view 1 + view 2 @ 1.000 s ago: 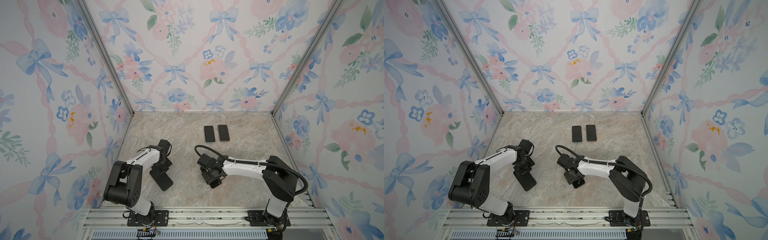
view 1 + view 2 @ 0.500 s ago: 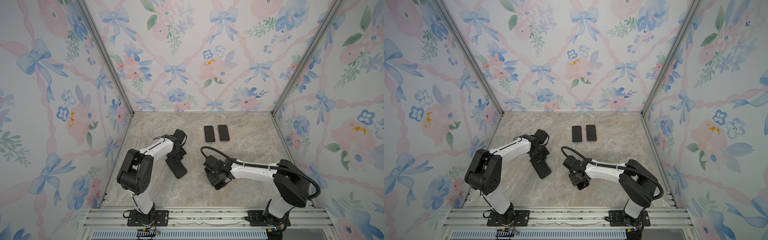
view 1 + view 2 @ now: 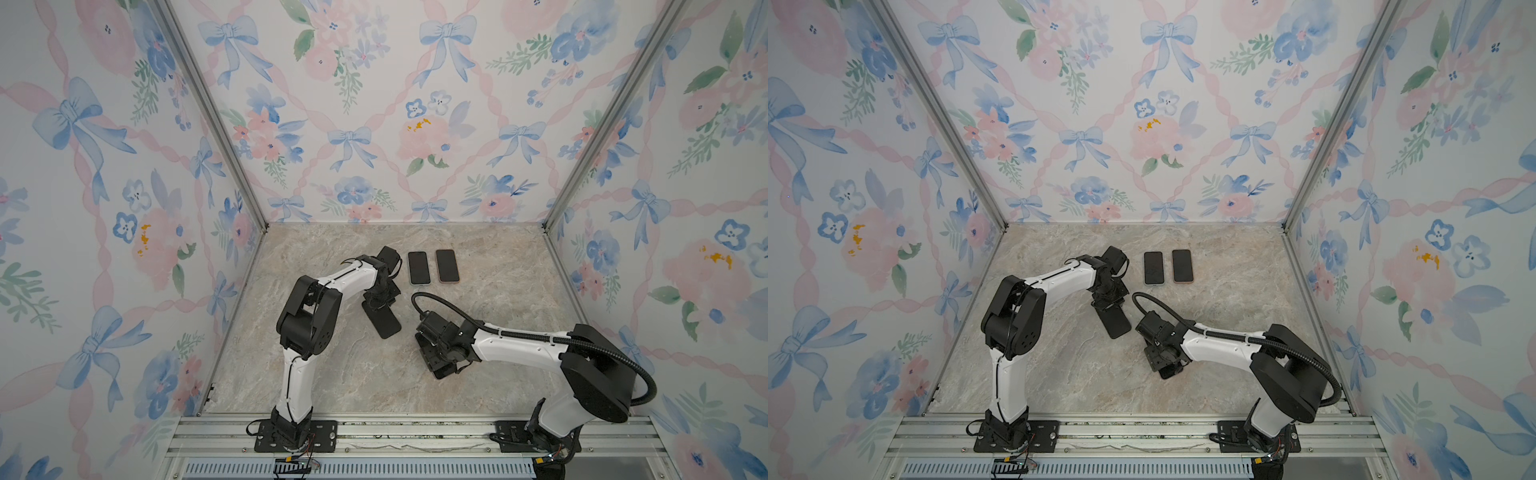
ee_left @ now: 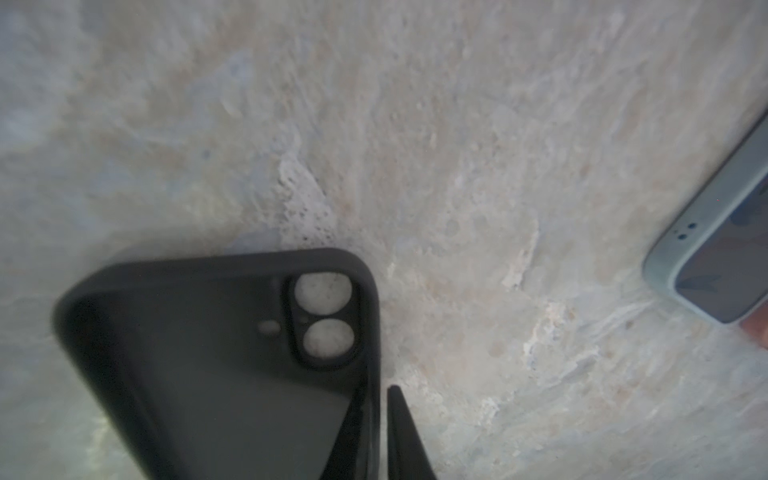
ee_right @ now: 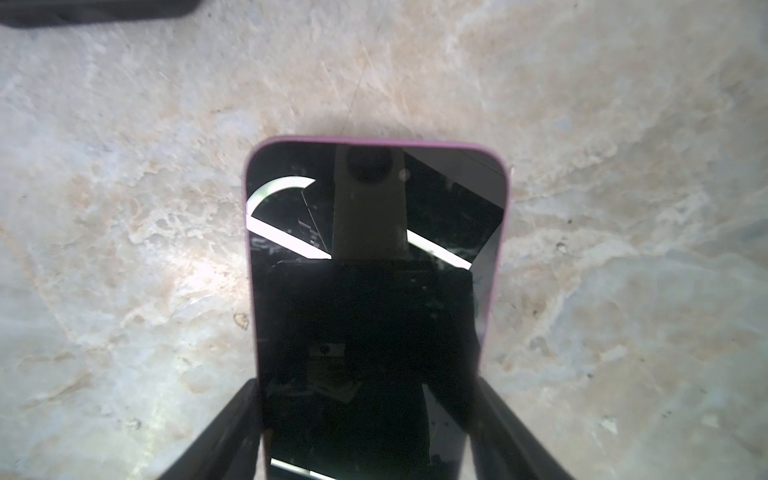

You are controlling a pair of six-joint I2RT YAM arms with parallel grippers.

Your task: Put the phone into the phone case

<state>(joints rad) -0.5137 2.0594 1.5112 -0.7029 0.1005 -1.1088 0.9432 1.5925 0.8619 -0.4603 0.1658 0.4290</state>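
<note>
left claw: at the case's edge, grip unclear | right claw: clamped on pink-edged phone | tabletop: two spare phones

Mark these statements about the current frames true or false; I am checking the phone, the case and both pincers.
1. The right pincer grips the pink-edged, dark-screened phone by its long sides. True.
2. The black soft phone case already holds a phone. False: it is empty, and the table shows through its camera cut-outs.
3. Two further phones lie side by side towards the back of the marble-patterned table. True.
4. In both top views the black case lies right of the right pincer. False: it is to its left, at the left pincer.
</note>
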